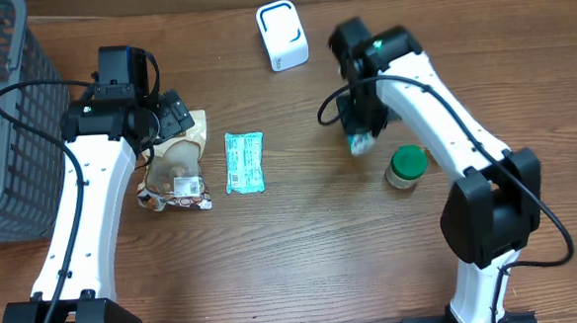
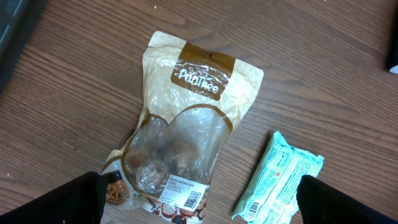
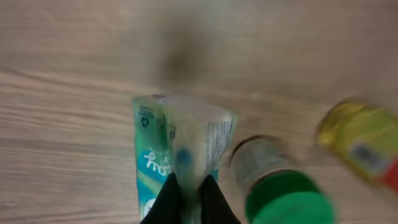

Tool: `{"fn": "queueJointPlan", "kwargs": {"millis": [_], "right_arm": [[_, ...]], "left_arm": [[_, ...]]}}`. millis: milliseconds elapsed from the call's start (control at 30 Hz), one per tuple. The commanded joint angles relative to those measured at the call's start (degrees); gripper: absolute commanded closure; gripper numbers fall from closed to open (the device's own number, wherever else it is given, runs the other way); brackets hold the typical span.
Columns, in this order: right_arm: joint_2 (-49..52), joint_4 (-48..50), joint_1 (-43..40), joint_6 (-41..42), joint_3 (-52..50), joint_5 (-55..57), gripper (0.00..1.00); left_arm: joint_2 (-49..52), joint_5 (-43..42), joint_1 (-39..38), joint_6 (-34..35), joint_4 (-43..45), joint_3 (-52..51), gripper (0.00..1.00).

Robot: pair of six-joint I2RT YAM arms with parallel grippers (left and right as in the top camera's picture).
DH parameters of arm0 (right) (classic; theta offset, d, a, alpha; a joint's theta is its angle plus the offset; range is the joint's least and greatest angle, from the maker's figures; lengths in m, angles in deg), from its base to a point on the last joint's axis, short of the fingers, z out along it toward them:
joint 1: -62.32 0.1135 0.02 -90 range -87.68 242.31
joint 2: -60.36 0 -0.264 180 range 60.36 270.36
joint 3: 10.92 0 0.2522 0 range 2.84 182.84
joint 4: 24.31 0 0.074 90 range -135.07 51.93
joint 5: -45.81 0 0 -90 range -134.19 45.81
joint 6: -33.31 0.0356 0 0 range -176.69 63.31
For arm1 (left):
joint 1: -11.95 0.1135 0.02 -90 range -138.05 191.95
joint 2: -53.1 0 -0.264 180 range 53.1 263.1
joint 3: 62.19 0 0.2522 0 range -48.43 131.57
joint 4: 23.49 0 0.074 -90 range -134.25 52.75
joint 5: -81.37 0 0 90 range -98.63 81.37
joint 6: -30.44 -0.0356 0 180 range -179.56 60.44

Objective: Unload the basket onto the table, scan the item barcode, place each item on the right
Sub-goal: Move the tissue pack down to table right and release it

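Obs: right pincer (image 3: 189,194) clamps one teal pouch (image 3: 182,146) above surface (image 1: 323,249), beside one green-lidded jar (image 1: 405,165); left pincer (image 2: 200,200) wide over one brown snack bag (image 1: 177,172). One teal packet (image 1: 244,162) flat alongside; one white scanner (image 1: 282,35).

Matt wood-grain table (image 1: 304,260); glossy crinkled plastic pouch (image 2: 186,124) (clear window); thin shiny translucent plastic wrapper (image 3: 186,137).

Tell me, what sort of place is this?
Probably a mock shop checkout on a lab bench: groceries such as a snack bag and a jar sit on a wooden table, with a grey basket and a white box, likely the scanner.
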Motion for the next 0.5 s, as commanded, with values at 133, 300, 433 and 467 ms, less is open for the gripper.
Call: {"fn": "queueJointPlan", "kwargs": {"millis": [133,300,433,467], "right_arm": [[-0.11,6.67,0.09,1.57,-9.46,1.22,0.96],[-0.11,7.41,0.09,4.55,-11.54,7.08,0.94],[-0.11,7.67,0.09,4.59,-11.58,7.61,0.71],[-0.11,7.87,0.09,4.57,-11.58,7.61,0.65]], "left_arm": [[0.15,-0.07,0.20,-0.39,0.00,0.52,0.01],[0.15,-0.07,0.20,-0.39,0.00,0.52,0.01],[0.15,-0.07,0.20,-0.39,0.00,0.52,0.01],[0.15,-0.07,0.20,-0.39,0.00,0.52,0.01]]}}
